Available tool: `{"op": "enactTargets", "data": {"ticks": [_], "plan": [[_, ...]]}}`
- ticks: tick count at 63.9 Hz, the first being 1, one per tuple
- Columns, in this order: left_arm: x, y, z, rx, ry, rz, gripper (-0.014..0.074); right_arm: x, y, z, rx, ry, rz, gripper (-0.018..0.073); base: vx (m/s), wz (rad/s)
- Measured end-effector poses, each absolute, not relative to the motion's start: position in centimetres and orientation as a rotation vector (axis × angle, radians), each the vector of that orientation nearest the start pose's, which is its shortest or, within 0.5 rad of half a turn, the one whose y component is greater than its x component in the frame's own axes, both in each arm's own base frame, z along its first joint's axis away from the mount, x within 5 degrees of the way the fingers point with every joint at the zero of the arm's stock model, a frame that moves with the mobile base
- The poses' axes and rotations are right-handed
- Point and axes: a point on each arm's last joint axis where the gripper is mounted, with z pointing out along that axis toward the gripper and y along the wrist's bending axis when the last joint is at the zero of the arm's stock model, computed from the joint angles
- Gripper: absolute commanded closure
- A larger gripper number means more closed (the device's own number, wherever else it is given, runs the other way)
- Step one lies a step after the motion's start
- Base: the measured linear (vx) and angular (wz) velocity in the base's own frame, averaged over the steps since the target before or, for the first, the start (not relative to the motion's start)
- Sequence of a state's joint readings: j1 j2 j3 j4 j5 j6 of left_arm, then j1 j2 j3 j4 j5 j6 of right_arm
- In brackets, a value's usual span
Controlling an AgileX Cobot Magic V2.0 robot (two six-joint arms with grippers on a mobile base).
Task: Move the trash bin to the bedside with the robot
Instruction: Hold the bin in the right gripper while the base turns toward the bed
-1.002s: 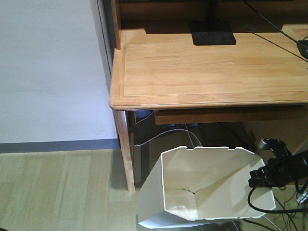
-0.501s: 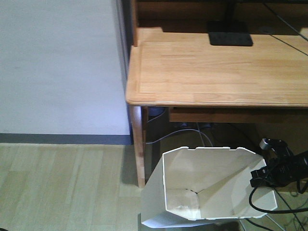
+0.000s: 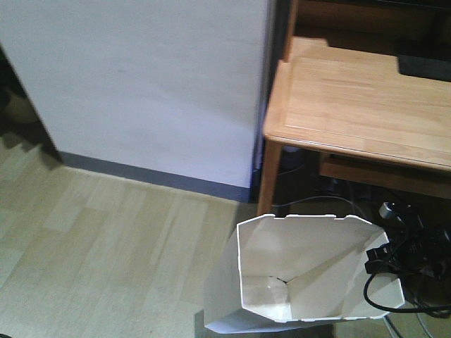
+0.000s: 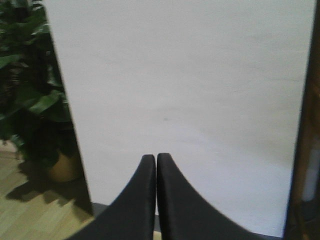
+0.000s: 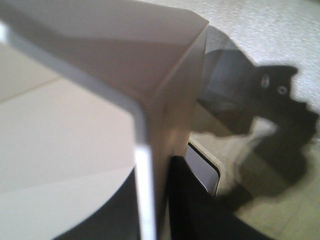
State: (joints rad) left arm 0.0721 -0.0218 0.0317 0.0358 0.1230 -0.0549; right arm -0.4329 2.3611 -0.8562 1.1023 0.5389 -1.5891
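Black jaws on your right gripper are pinched onto the right-hand wall of the trash bin. The wrist view shows the thin white rim running between them, with one finger outside the wall. Your left gripper has its jaws pressed together with nothing in them. It points at the white wall, with a potted plant off to one side.

The bin sits at the robot's front, mouth tipped toward the camera, near the leg of the wooden bench and over the pale plank floor. You cannot tell whether its base clears the floor.

No bed shows in any view, so I judge you are in the carrying step, with the bedside not yet found. The next move calls for turning the base until the bed comes into view, slowly. The bin wall is thin and gripped on one side only, so a jerk could twist it loose. Cables also trail close by the bin.
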Motion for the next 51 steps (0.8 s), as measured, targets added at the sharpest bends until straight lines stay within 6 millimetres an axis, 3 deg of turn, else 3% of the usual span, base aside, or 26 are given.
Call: {"op": "enactTargets", "data": {"ticks": [51], "plan": [[5.59, 0.44, 19.25, -0.077, 1.615, 0.044, 0.0603, 26.99, -7.78, -3.0, -0.144, 2.925, 0.725, 0.0564, -0.03, 0.41]]}}
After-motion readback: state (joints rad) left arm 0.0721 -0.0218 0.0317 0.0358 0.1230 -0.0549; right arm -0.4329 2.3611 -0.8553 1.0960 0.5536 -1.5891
